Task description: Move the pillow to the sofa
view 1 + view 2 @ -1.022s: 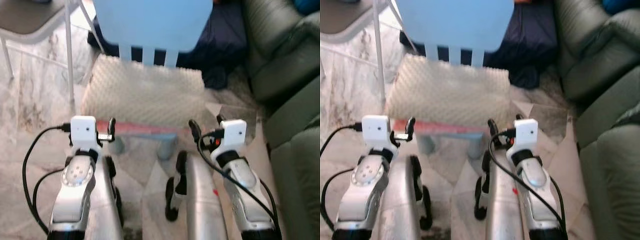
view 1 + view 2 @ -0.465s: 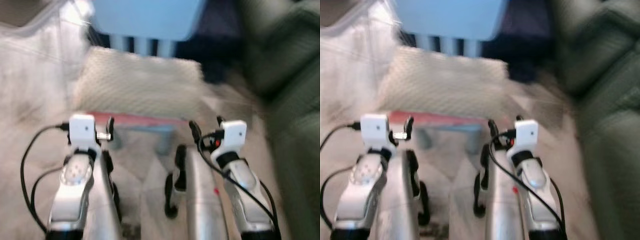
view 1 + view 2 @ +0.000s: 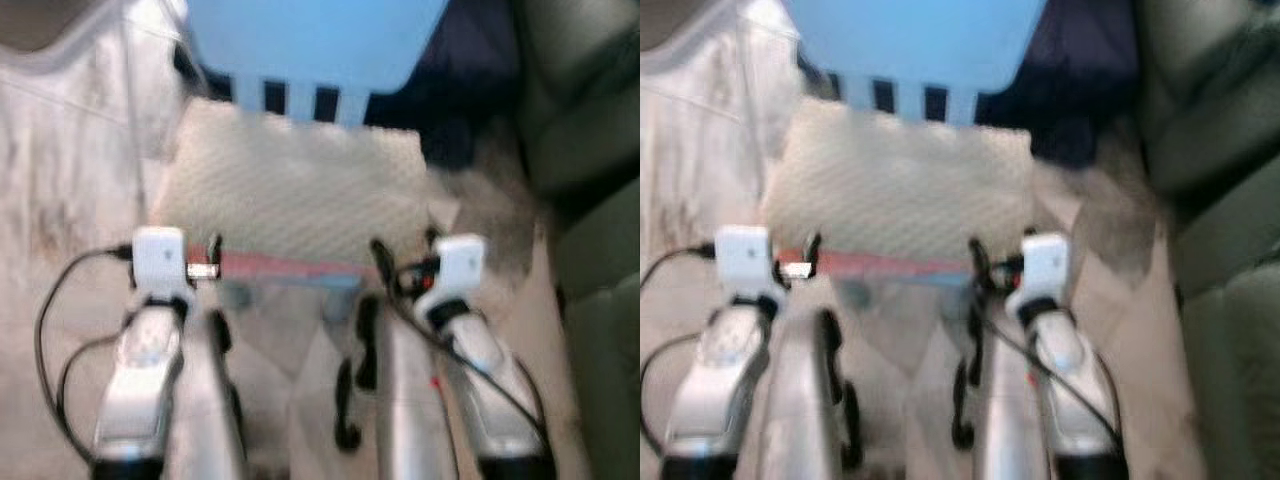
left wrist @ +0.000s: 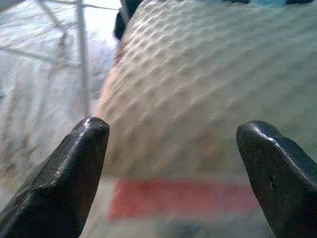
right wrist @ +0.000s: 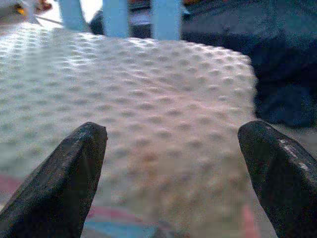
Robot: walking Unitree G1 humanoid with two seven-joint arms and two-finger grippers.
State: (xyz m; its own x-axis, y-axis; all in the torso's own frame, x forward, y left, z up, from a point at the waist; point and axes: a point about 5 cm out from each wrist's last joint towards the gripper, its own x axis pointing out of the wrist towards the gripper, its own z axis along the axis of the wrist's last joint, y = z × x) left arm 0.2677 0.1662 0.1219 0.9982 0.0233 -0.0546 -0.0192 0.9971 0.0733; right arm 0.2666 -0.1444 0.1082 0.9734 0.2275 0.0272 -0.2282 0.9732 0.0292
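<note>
**Approaching pillow, pre-grasp with both arms**

Reaching step, nothing held. Pillow (image 3: 295, 185), white with a dimpled cover, lies on the seat of a light blue chair (image 3: 315, 40), red strip along its near edge. Left end effector (image 4: 163, 173) is spread wide, black fingers (image 4: 74, 168) apart, the pillow's near left part framed between them. Right end effector (image 5: 168, 173) is equally wide, facing the near right part. Neither touches the pillow yet, as far as I can tell. Sofa (image 3: 590, 150), dark green, sits to the robot's right.

Next, my read: push both arms forward, close on the near edge, lift clear of the chair back, turn right to the sofa.

Frames blurred; no readable brands, labels or writing.
</note>
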